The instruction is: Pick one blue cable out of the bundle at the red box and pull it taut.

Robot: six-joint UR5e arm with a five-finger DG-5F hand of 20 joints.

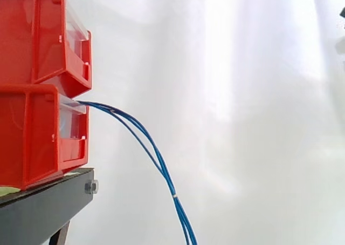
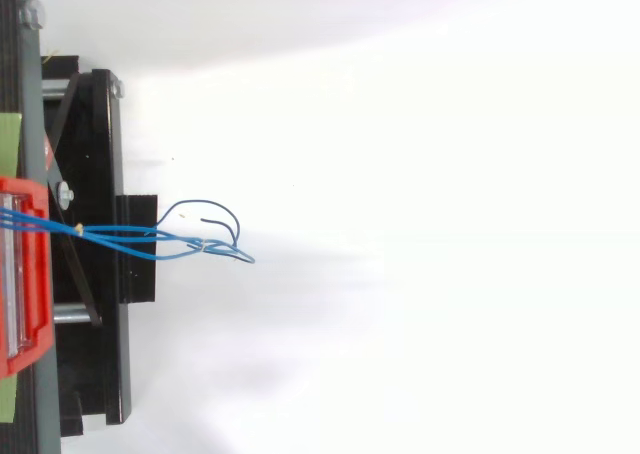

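Stacked red bins [image 1: 32, 142] on black stand [image 1: 43, 207], blue cables [image 1: 157, 155] drooping from lower one, hand state unclear

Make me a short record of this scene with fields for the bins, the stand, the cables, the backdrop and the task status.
bins: upper red bin stacked on lower red bin
stand: black stand under the bins
cables: blue cables leave the lower red bin's front and hang slack, curving down together
backdrop: white curtain
task status: no cable separated or taut yet
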